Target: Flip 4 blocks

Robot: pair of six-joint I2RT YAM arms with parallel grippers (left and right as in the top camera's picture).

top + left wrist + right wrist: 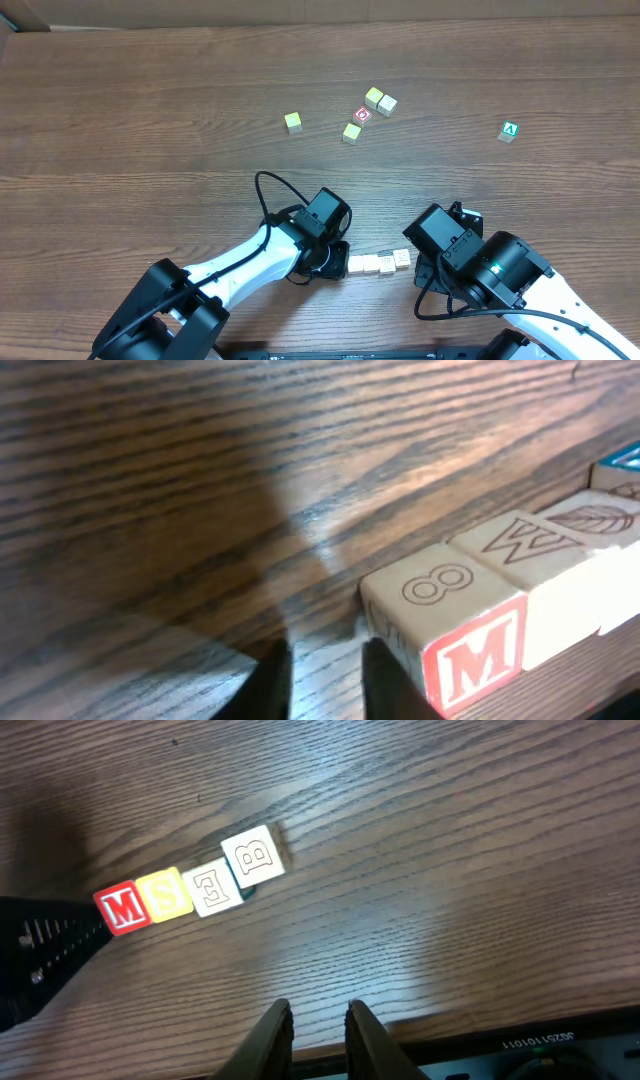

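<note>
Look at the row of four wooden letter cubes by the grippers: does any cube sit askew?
Yes. The cream wooden cube printed B, at the row's end, sits stepped out of line with the cream E cube; the red M cube, yellow S cube and E form a straight run.

The blocks read M, S, E, B.

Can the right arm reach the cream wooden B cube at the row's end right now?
Probably yes: the right gripper is empty, and only wooden table lies between it and the cream wooden B cube.
</note>
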